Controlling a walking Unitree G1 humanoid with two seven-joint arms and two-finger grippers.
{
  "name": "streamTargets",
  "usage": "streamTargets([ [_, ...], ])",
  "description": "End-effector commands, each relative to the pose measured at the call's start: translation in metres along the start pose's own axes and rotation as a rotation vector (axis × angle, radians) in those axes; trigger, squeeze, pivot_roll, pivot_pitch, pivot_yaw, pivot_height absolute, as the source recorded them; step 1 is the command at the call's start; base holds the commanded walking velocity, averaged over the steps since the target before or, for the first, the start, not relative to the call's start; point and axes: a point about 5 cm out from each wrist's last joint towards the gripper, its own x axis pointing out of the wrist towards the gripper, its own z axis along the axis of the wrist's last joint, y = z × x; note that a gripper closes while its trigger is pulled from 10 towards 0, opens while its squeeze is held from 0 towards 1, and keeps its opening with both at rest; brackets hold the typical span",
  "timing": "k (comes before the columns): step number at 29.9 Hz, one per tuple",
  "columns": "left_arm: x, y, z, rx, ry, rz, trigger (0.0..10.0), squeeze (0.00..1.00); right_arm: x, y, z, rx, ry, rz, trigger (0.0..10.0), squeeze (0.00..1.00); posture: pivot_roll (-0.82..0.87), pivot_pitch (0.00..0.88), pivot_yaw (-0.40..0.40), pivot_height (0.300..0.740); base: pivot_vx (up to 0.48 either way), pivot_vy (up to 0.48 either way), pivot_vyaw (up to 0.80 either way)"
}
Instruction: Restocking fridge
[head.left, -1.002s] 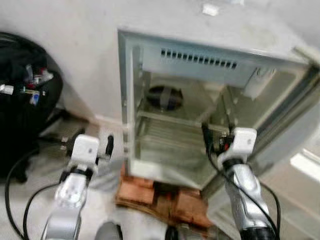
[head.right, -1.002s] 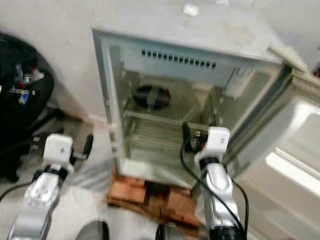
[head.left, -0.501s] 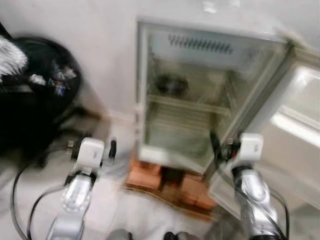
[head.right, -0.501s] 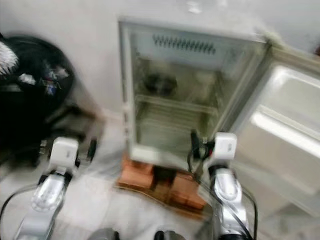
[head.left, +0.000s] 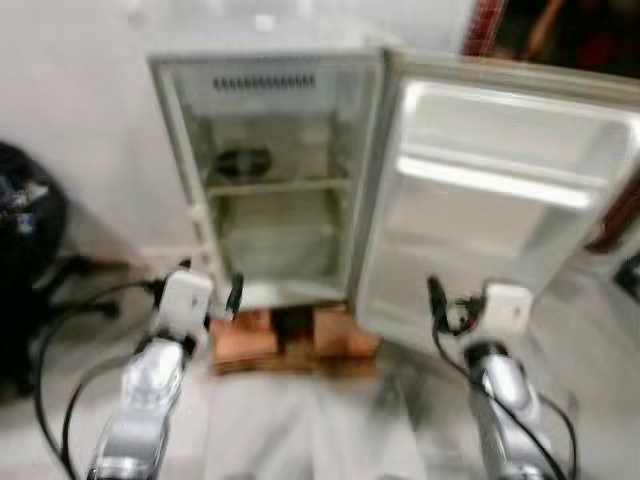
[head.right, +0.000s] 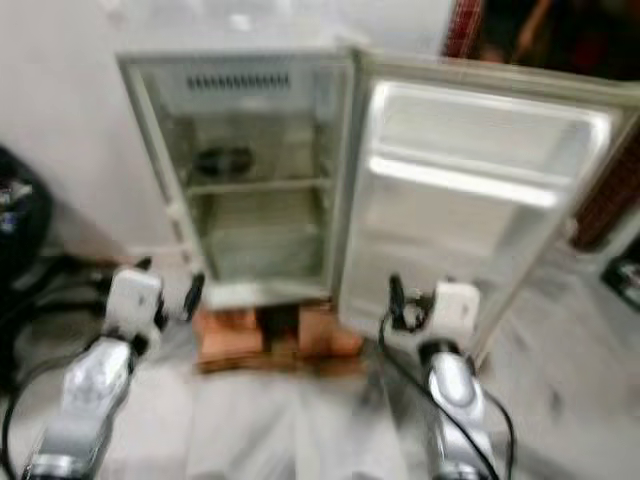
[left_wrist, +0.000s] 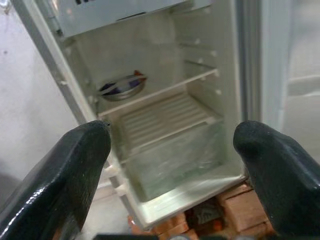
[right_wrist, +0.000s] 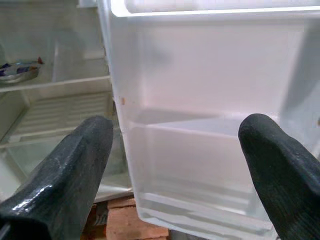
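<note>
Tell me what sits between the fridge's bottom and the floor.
The fridge stands raised on reddish-brown bricks, with a dark gap between them; the left eye view and left wrist view both show this.

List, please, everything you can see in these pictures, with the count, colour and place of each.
fridge: one, white, open, against the wall, standing on bricks
fridge door: one, white, swung wide to the robot's right
bowl: one, metal with something dark in it, on the upper shelf
bricks: a few, orange-brown, under the fridge
chair: one, black, at the far left with clutter on it
cables: black, looping along the robot's arms
left gripper: black fingers apart, facing the fridge interior
right gripper: black fingers apart, facing the door shelf
</note>
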Motion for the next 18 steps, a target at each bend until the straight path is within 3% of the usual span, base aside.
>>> streamTargets([
  [1, -0.002, 0.000, -0.003, -0.001, 0.009, -0.009, 10.0, 0.00, 0.002, 0.001, 0.005, -0.014, -0.015, 0.016, 10.0, 0.00, 0.01, 0.000, -0.003, 0.740, 0.000, -0.285, 0.00],
  [18, -0.007, -0.003, -0.007, -0.008, 0.020, 0.007, 10.0, 0.00, 0.024, -0.003, 0.020, -0.063, -0.044, 0.060, 10.0, 0.00, 0.03, 0.000, -0.041, 0.740, 0.000, -0.454, 0.00],
])
